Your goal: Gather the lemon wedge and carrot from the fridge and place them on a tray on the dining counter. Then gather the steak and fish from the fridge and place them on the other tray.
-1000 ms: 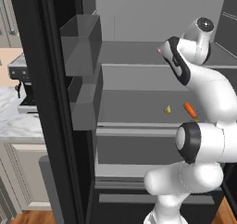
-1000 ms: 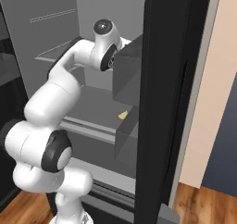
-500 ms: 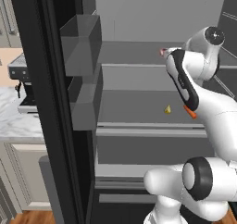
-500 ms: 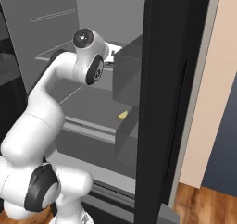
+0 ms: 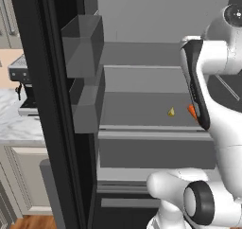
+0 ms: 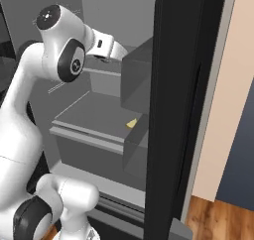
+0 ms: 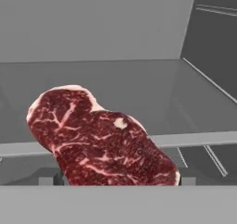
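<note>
Arm swung since 1 s ago: elbow down, wrist drawing back out of fridge (image 5: 52, 105). Steak (image 7: 99, 142) now dead ahead of gripper, close, off the shelf. Gripper holding steak. Lemon wedge (image 5: 171, 111), carrot (image 5: 192, 110) on lower shelf below gripper; carrying steak to tray looks next.

No readable text, labels, brand names, numbers or signs appear in any of the views. The tall black fridge (image 5: 52, 105) with its grey interior shelves carries no lettering, the marbled dark red raw steak (image 7: 99, 140) bears no tag or sticker, and the small silver and black coffee machine (image 5: 22, 81) on the marble worktop shows no legible markings.
</note>
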